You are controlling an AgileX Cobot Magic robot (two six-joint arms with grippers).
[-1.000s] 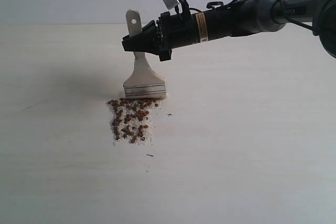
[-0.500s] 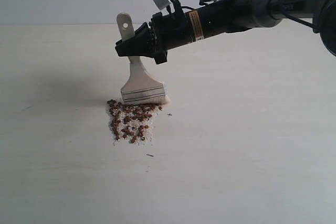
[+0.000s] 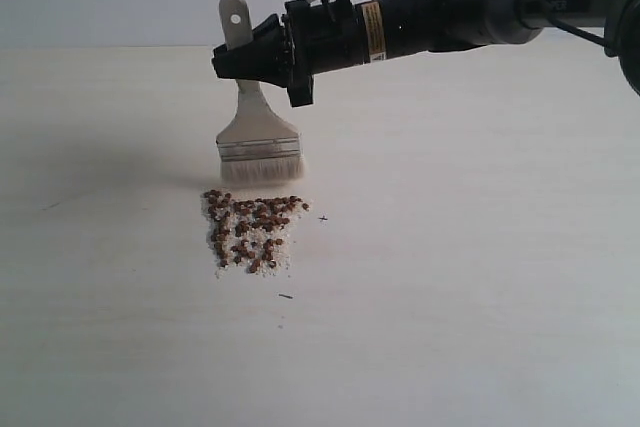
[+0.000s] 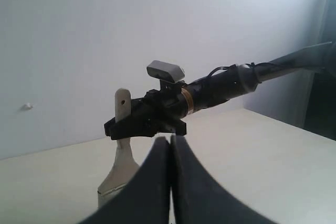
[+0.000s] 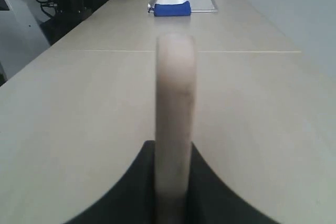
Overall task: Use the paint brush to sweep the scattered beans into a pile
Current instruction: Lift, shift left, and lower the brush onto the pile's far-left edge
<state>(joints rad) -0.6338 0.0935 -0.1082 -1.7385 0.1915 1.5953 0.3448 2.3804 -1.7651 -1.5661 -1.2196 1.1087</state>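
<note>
Moved since earlier: right hand has risen and drifted a little toward the bench's left end, taking the paint brush with it. The bristles, pressed down at the patch's far side before, now hang straight and seem clear of the bench. The gap is hard to judge.
Right hand: clamped on the brush handle below its hole, handle up, bristles down. This keeps the wide face square to the patch for the next stroke.
Paint brush: just beyond the far side of the patch, toward the bench edge that meets the wall. It appears apart from the beans.
Beans: a compact, roughly rectangular patch mixed with white grains, well in from the far edge. One or two specks lie loose just beside it on the right and on the near side.
Left hand: fingers pressed together, holding nothing, raised off to one side out of the sweep.
Step in hand: probably a lift to reposition between strokes.
Progress: largely gathered, though the patch is flat rather than heaped.
Next move needs: a light touchdown behind the stragglers, so the bristles do not flick beans outward.
</note>
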